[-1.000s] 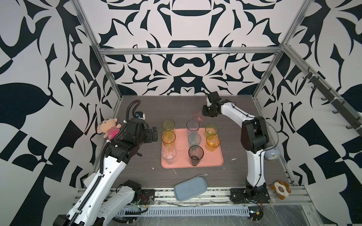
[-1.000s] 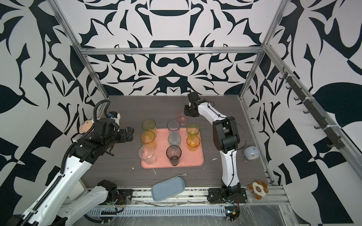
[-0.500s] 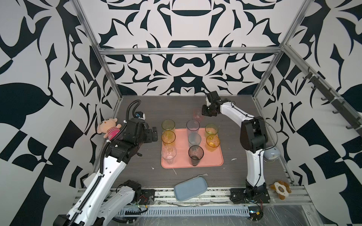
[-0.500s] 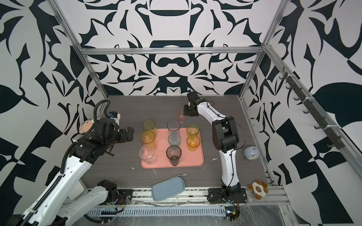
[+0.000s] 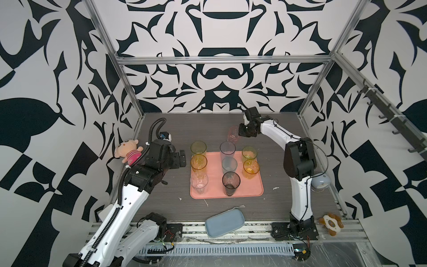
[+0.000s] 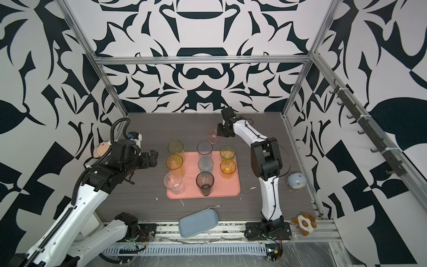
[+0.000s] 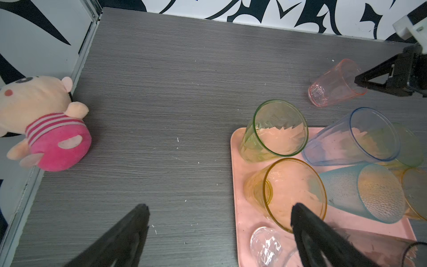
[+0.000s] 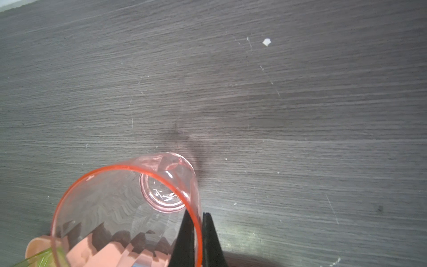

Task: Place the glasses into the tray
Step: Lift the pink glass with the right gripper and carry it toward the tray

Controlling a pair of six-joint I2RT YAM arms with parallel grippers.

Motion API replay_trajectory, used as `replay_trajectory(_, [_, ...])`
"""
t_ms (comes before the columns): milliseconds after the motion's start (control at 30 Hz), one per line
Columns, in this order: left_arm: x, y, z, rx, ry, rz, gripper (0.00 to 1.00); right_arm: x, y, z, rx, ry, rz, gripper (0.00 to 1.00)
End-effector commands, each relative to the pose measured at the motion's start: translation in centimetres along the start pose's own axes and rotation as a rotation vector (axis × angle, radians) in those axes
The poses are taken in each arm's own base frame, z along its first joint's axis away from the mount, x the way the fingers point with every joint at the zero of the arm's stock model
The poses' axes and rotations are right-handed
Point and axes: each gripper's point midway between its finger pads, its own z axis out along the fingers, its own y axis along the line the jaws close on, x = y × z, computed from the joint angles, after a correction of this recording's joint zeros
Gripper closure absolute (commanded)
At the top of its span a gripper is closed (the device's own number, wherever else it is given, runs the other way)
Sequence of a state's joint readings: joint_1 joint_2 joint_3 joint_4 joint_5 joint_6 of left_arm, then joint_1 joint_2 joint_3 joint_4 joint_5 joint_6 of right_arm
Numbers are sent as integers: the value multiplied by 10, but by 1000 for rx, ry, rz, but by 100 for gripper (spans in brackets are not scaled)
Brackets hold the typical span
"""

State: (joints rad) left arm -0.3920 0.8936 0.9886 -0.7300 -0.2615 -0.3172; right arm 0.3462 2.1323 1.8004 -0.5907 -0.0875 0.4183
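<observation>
Upper centre in a top view, right gripper (image 5: pixel 240 133) pinches the apparently tilted pink glass (image 5: pixel 232 136) by its rim. Tray (image 5: pixel 260 193) lies just below; left gripper (image 5: pixel 182 158) open.

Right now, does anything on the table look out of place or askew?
The pink glass leans, pinched at its rim by the right tool, beyond the far edge of the tray, not on it. The blue-grey dish lies crooked, overhanging the front edge of the table.
</observation>
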Motion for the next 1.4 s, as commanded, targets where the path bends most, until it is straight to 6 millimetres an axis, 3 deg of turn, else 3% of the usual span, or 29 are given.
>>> replay_trajectory(0, [2, 0, -1, 0, 11, -5, 1, -31, 16, -54, -35, -115, -25, 100])
replay_trajectory(367, [2, 1, -2, -2, 10, -7, 1, -35, 16, -114, -14, -176, -69, 100])
replay_trajectory(667, [2, 3, -3, -10, 4, -9, 1, -27, 13, -162, -17, -239, -77, 100])
replay_trajectory(1100, [-2, 8, -7, -35, -16, -16, 0, 2, 2, -223, -18, -305, -79, 100])
replay_trajectory(1367, [-7, 0, -4, -6, -12, -50, 0, 25, -10, -248, 8, -298, -90, 100])
